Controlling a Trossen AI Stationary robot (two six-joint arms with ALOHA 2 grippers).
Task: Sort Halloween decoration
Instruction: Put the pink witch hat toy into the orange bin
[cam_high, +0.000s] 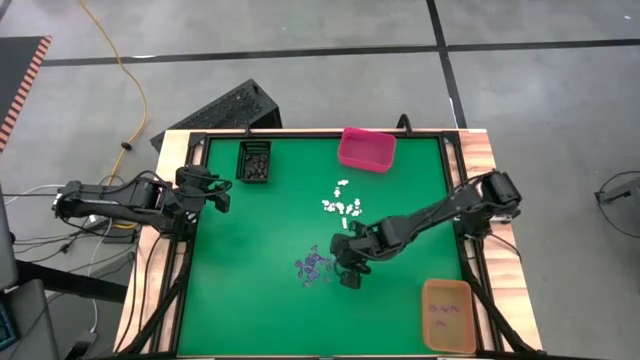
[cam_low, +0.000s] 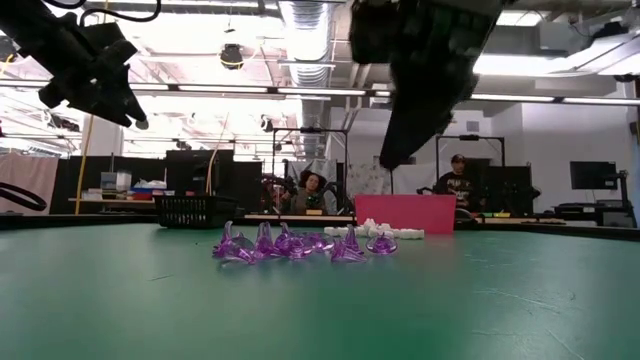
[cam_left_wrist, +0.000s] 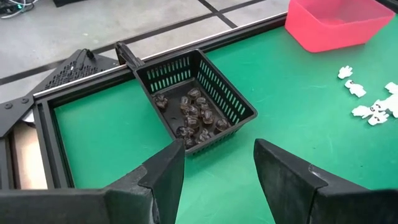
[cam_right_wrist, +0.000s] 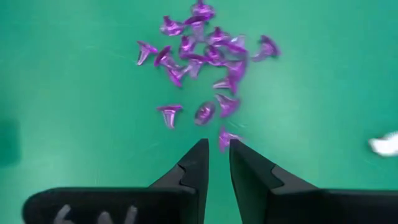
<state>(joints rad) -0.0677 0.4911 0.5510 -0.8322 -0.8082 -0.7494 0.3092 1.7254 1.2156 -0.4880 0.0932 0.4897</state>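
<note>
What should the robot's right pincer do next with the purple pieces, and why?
Probably lower the right pincer a little onto the nearest purple trinket and close. Its fingers stand slightly apart, empty, just above the purple pile, and that piece lies right at the tips, apart from the rest.

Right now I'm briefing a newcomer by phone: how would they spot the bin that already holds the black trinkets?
Start at the green table mat and go to its far left corner, near the waiting left gripper. There sits a black lattice-walled plastic basket holding dark trinkets. Its open-grid walls set it apart from the solid pink bin and orange bin.
</note>
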